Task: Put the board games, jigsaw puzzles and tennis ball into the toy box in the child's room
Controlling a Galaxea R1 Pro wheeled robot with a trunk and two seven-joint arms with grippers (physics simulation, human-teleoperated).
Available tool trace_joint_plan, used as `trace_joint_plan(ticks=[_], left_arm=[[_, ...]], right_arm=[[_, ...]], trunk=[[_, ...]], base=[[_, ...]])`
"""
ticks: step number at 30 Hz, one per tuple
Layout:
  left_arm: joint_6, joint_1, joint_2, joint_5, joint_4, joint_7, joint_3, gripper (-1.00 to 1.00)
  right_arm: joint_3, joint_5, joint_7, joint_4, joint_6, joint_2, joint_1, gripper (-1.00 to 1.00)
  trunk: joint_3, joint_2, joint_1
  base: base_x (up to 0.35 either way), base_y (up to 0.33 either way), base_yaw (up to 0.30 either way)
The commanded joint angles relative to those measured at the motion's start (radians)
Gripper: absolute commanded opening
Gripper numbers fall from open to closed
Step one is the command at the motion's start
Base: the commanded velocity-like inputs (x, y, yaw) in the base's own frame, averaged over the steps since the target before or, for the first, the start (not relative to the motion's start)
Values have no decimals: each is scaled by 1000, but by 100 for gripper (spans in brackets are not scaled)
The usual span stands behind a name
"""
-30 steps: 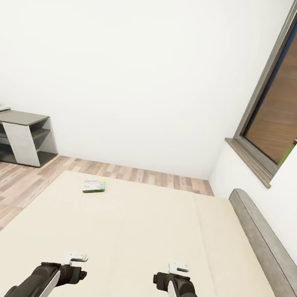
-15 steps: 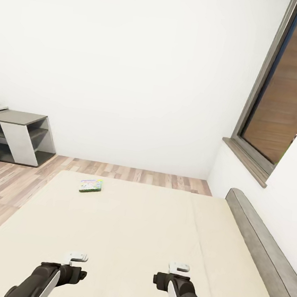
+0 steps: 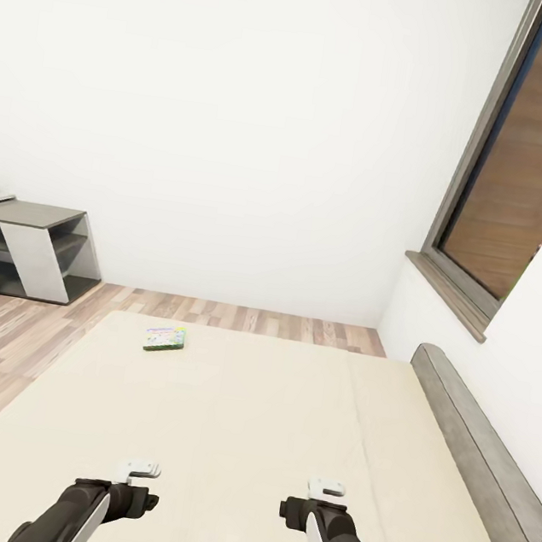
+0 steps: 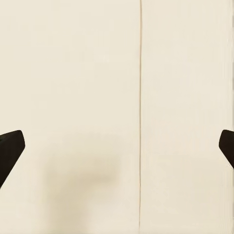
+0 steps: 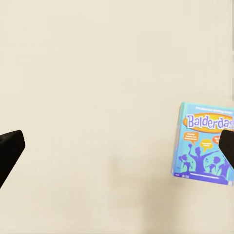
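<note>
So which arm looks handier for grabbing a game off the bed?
Probably the right: its open end effector hangs over the bed with the blue board game beside it. The green-bordered board game lies far from both.

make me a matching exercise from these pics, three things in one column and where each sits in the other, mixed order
Things:
1. green-bordered board game
2. blue board game
3. grey shelf unit

Places:
A. on the wood floor by the white wall
B. on the bed's far left part
C. on the mattress under the right pincer

Pairs: 1-B, 2-C, 3-A
</note>
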Motion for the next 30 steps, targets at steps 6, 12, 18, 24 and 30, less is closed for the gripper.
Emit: trace_joint_plan(ticks=[6,12,18,24,30], left_arm=[[6,-1,-2,2,-2,-4,3,100],[6,-1,-2,2,-2,-4,3,100],[5,-1,-4,0,-2,-4,3,100],[5,-1,-6,0,-2,-4,3,100],[5,-1,-10,0,-2,-4,3,100]], right_arm=[[1,-4,-5,-1,4,0,-1,100],[1,-4,-5,-1,4,0,-1,100],[2,-4,-6,2,-4,0,-1,100],[1,-4,-7,2,-3,0,-2,100],[1,-4,-7,2,-2,0,-2,100]], trunk=[[-2,-2,1],[-2,-2,1],[-2,-2,1],[-2,-2,1],[-2,-2,1]], base=[[0,-150,0],[0,-35,0],[0,-5,0],[0,0,0],[0,0,0]])
